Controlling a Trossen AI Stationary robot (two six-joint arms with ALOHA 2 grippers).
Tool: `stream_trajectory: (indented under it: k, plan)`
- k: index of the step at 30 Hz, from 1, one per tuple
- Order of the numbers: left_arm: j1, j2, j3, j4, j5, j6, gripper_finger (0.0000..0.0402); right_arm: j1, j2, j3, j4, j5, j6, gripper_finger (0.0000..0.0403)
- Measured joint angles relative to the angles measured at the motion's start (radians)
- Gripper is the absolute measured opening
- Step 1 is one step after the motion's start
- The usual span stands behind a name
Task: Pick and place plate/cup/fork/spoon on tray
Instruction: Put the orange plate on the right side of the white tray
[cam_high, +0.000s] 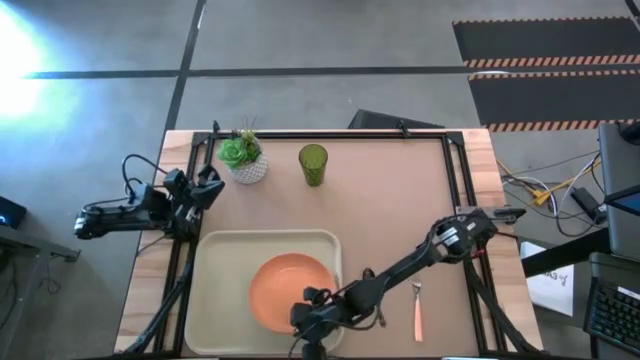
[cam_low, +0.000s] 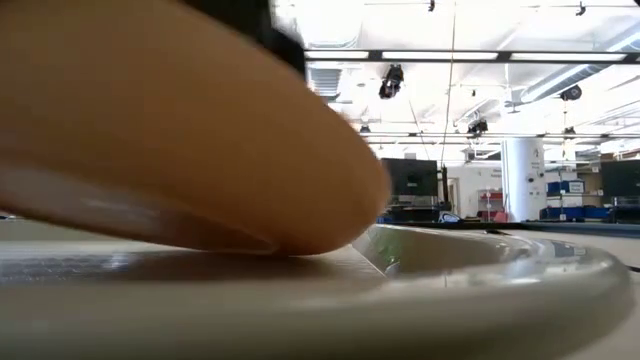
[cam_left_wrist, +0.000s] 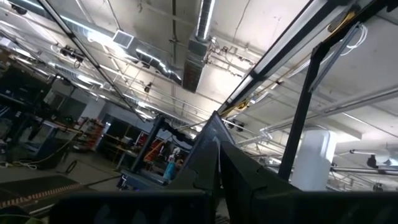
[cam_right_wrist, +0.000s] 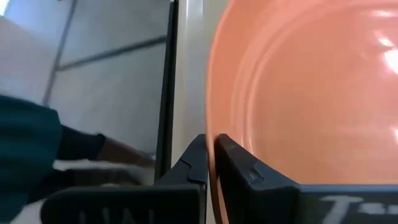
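The salmon-orange plate (cam_high: 288, 288) is over the cream-white tray (cam_high: 215, 290) at the table's near side. My right gripper (cam_high: 314, 316) is shut on it at its near-right side. In the low view the plate (cam_low: 170, 130) is tilted, with its low edge (cam_low: 250, 244) on the tray floor (cam_low: 300, 290). The olive-green cup (cam_high: 312, 165) stands at the far side. The pink-handled fork (cam_high: 418, 311) lies near the right front. I cannot make out the spoon. My left gripper (cam_high: 207, 187) is shut and empty at the table's left edge. My right gripper pinches the plate's rim (cam_right_wrist: 211, 127) between its two fingers, one finger (cam_right_wrist: 249, 171) on the plate's upper face and one (cam_right_wrist: 191, 163) on its underside. The fingers come from the table's near right. The held side is raised; the opposite edge rests on the tray.
A white pot with a green plant (cam_high: 243, 157) stands at the far left beside the cup. A dark frame (cam_high: 455, 170) runs along the table's edges. A person's hand and dark teal sleeve (cam_right_wrist: 37, 149) show beyond the table in the right wrist view.
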Motion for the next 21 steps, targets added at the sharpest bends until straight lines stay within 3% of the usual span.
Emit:
stream_trajectory:
  k: [21]
  plan:
    - [0.000,-0.001,-0.001,-0.077,0.005,0.000,0.0000,-0.010,0.025,-0.060,0.060,-0.101,0.032,0.0010]
